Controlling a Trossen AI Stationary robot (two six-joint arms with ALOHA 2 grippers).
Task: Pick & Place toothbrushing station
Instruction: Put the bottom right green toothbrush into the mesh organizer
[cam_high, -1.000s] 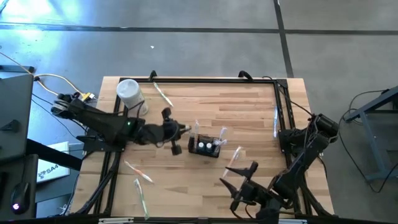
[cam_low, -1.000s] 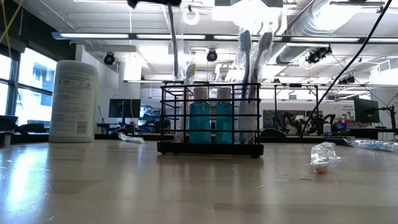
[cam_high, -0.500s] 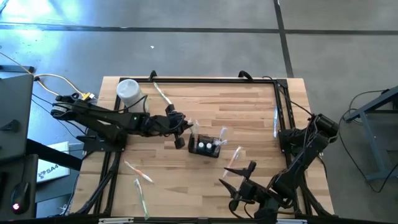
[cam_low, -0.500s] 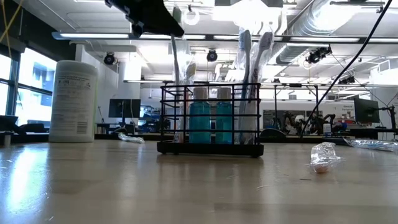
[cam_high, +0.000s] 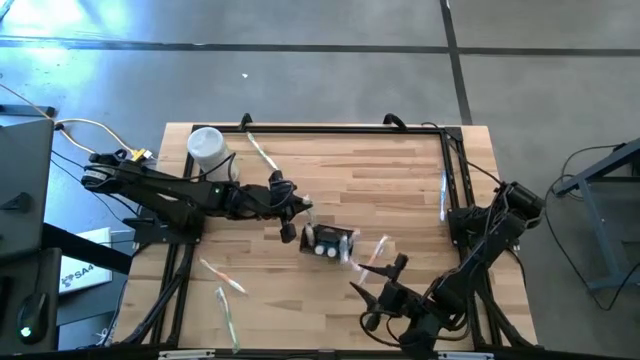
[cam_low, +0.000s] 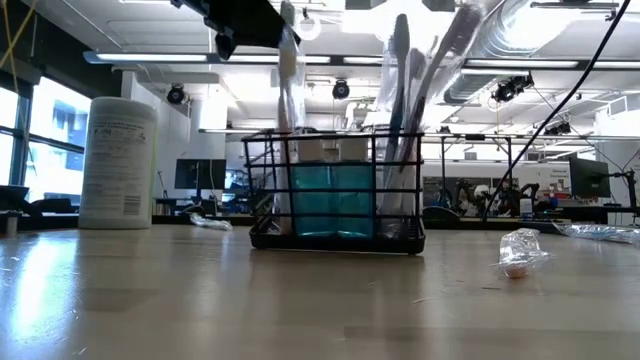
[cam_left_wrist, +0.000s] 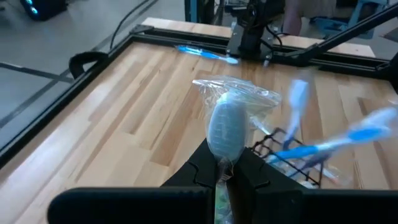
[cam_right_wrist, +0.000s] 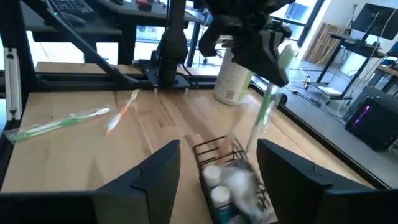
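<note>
The toothbrushing station (cam_high: 329, 240), a black wire holder with teal bottles and several toothbrushes, is tipped toward the near edge mid-table; it also shows in the low view (cam_low: 335, 190). My left gripper (cam_high: 297, 207) is just left of it and above it, shut on a plastic-wrapped toothbrush (cam_left_wrist: 227, 124). That toothbrush reaches down to the holder's left end (cam_low: 285, 110). My right gripper (cam_high: 378, 278) is open and empty near the front right, its fingers pointing at the holder (cam_right_wrist: 227, 171). My left gripper pinches the wrapped toothbrush between its two fingers (cam_left_wrist: 205, 165), just behind the wrapped head (cam_left_wrist: 225, 146). The fingers come slanting down from the table's left. The toothbrush hangs below them (cam_right_wrist: 267, 109), its lower end at the holder's left end.
A white lidded canister (cam_high: 208, 148) stands at the far left. Loose wrapped toothbrushes lie at the far side (cam_high: 262, 152), near left (cam_high: 222, 277), (cam_high: 228, 318) and right rail (cam_high: 442, 195). A wrapped toothbrush (cam_low: 520, 252) lies right of the holder. A black frame rims the table.
My left gripper has come down with the toothbrush beside the holder. The holder has tipped toward the near edge and shifted slightly left, and the toothbrushes in it have tipped.
</note>
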